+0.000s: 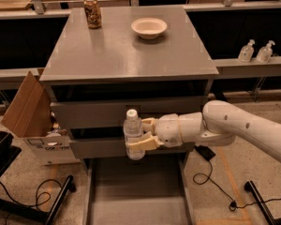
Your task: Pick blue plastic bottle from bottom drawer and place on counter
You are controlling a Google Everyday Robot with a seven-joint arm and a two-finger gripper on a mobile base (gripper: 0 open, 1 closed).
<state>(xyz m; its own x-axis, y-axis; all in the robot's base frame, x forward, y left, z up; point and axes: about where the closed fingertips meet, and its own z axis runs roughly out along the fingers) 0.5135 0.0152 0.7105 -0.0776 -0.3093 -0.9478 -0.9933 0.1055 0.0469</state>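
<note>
The blue plastic bottle (pixel 132 128) is clear with a white cap and stands upright in the air in front of the closed drawer fronts. My gripper (pixel 141 133) reaches in from the right on a white arm and is shut on the bottle's lower half. The bottom drawer (pixel 136 196) is pulled out below the bottle, its flat grey floor showing. The counter (pixel 126 50) is the grey glossy slab on top of the cabinet, well above the bottle.
A brown drink can (pixel 92 12) stands at the counter's far left and a white bowl (pixel 149 27) at its far middle. Two pump bottles (pixel 255 51) stand on a ledge at the right. An open cardboard box (pixel 35 121) sits left of the cabinet. Cables lie on the floor.
</note>
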